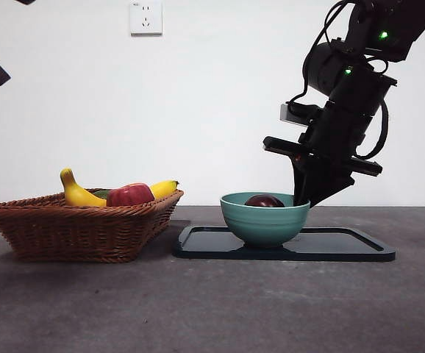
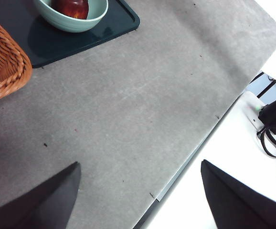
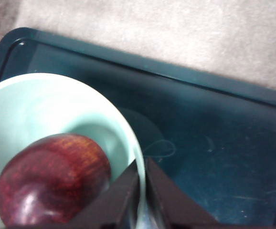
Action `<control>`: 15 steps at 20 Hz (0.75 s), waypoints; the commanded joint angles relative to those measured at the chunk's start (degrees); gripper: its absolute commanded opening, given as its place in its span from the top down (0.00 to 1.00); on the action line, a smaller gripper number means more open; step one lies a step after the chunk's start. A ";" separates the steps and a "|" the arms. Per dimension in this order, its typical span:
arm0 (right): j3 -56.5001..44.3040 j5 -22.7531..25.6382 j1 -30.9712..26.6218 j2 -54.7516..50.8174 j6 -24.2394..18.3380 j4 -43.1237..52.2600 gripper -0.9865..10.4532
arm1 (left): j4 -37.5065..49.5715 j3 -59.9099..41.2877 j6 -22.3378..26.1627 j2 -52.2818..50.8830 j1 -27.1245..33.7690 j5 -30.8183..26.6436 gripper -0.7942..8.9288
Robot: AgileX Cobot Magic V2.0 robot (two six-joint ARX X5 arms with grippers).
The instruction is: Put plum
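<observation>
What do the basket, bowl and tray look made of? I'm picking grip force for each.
The basket looks like woven wicker: brown interlaced strands and a braided rim. The bowl seems to be glazed ceramic or hard plastic: smooth teal with a soft sheen. The tray is likely glossy dark plastic, since it mirrors light and shows fine scuffs. None of these is certain from looks alone.

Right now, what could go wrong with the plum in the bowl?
The right hand seems to straddle the rim of the round teal bowl, jaws nearly shut on it. Lifting away could tip the bowl on the flat dark tray. The glossy dark maroon plum beside the jaws might roll out.
</observation>
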 commanded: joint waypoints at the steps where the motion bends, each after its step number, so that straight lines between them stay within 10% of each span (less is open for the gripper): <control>1: 1.44 0.20 0.04 1.22 0.31 0.07 0.91 | 0.46 0.22 -0.11 0.24 -0.26 0.35 0.50; 7: 1.46 -0.20 0.11 1.03 1.01 -1.22 0.70 | 0.48 0.22 -0.09 0.24 -0.26 0.35 0.50; 15: 1.46 1.27 0.07 -10.14 0.09 -3.32 0.70 | 0.48 0.22 -0.09 0.26 -0.26 0.35 0.50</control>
